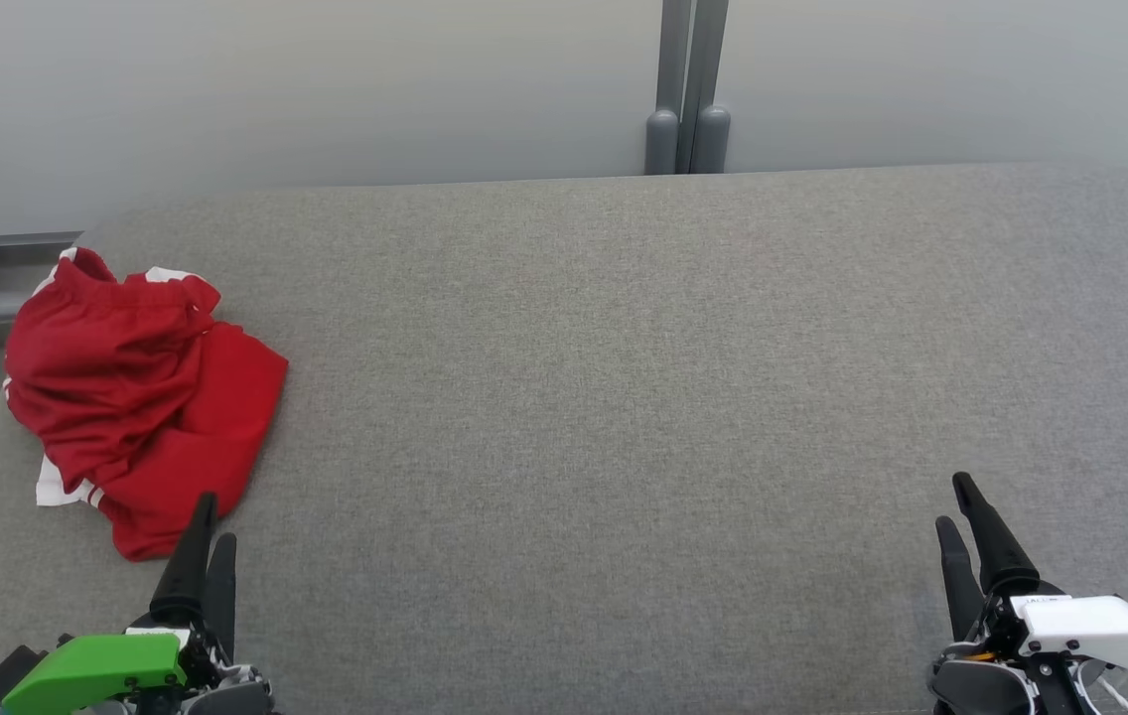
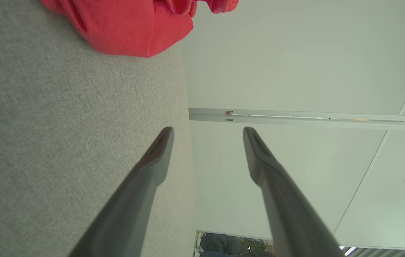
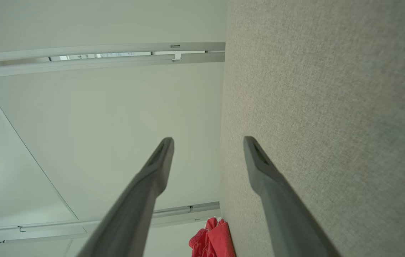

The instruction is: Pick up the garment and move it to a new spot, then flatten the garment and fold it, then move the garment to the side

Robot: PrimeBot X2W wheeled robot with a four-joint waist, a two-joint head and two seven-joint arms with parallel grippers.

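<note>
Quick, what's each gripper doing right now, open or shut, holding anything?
Left gripper: open, holding nothing.
Right gripper: open, holding nothing.

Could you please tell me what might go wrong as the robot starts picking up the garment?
The crumpled red garment with white trim lies at the left edge of the grey fabric-covered table; a nudge could push it off. It is bunched, so the open left gripper may catch only one layer.
</note>
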